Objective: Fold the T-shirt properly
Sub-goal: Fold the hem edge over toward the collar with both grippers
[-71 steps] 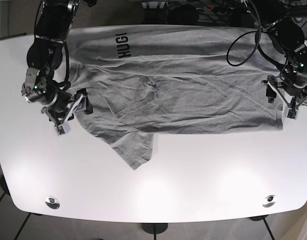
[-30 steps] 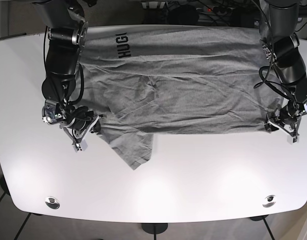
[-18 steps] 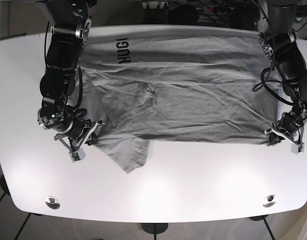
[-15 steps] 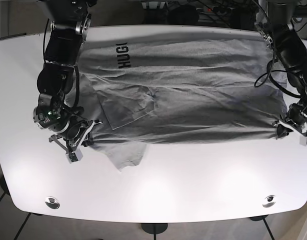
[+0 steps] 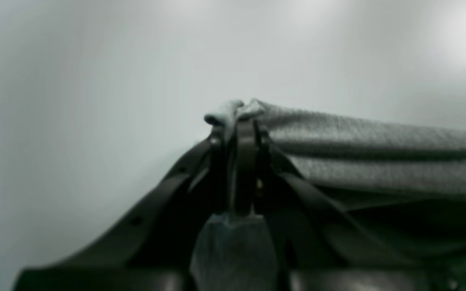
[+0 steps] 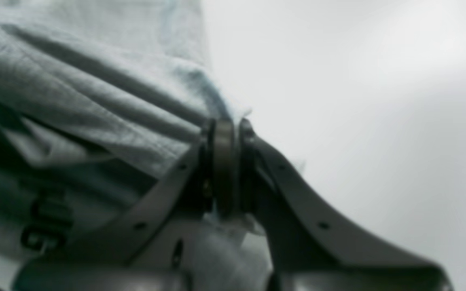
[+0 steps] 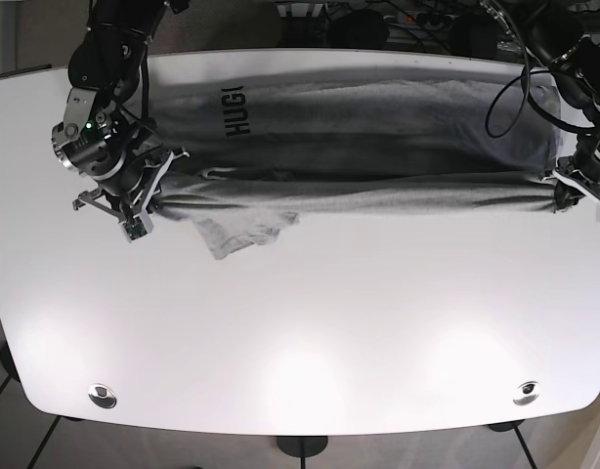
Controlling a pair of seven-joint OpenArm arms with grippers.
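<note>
The grey T-shirt (image 7: 359, 147) with black "HUGI" lettering lies across the back half of the white table (image 7: 310, 332), its near edge lifted in a taut fold running side to side. My left gripper (image 7: 556, 192) at the right of the base view is shut on the T-shirt's corner (image 5: 233, 111). At the left of that view my right gripper (image 7: 155, 203) is shut on the other end of the fold, the fabric (image 6: 95, 101) pinched between its fingers (image 6: 224, 133). A sleeve (image 7: 239, 233) hangs loose below the fold.
Two round metal fittings (image 7: 102, 395) (image 7: 524, 392) sit near the table's front edge. Black cables (image 7: 505, 88) loop above the shirt at the back right. Dark equipment stands behind the table's far edge.
Both grippers have carried the shirt's near edge up and toward the back of the table, folding it over the rest. The loose sleeve has been dragged along.
</note>
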